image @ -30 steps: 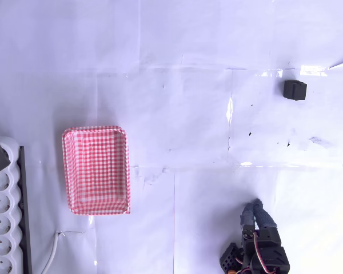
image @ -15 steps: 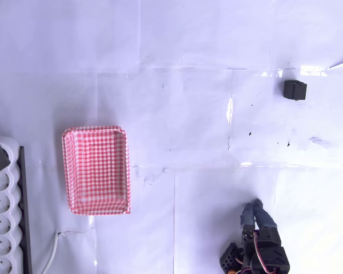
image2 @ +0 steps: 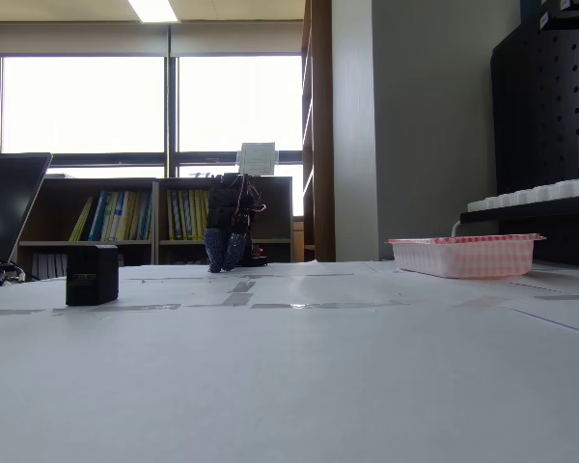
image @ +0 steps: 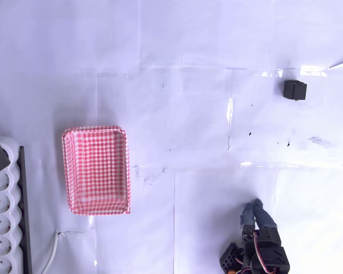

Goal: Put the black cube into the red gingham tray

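Observation:
The black cube (image: 295, 89) rests on the white table at the upper right of the overhead view; the fixed view shows the black cube (image2: 92, 275) at the left, standing alone. The red gingham tray (image: 96, 169) lies at the left of the overhead view, and the fixed view has the red gingham tray (image2: 462, 255) at the right, with nothing showing inside. My gripper (image: 254, 206) is at the bottom right of the overhead view, far from both, its bluish fingers (image: 260, 214) pressed together and shut on nothing. In the fixed view the gripper (image2: 224, 260) points down at the table far back.
A white power strip (image: 3, 225) with a cable lies along the left edge beside the tray. Taped paper sheets cover the table (image: 177, 114). A laptop (image2: 5, 212) stands at the left of the fixed view, behind the cube.

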### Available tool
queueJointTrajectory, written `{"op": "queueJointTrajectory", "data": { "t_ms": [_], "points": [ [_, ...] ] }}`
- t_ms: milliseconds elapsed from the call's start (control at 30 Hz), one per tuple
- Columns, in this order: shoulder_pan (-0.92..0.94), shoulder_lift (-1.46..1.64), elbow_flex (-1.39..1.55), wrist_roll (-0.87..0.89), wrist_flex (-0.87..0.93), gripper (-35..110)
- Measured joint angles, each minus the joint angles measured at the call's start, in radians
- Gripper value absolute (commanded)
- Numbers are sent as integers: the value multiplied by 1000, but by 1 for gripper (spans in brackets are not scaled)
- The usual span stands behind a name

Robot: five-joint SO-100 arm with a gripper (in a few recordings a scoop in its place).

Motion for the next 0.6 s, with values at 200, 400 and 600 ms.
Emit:
{"op": "queueJointTrajectory", "data": {
  "t_ms": [200,400,600],
  "points": [
    [6,0,0,-11,2,5],
    [83,98,0,193,-144,11],
    [140,577,5,104,-819,26]
  ]
}}
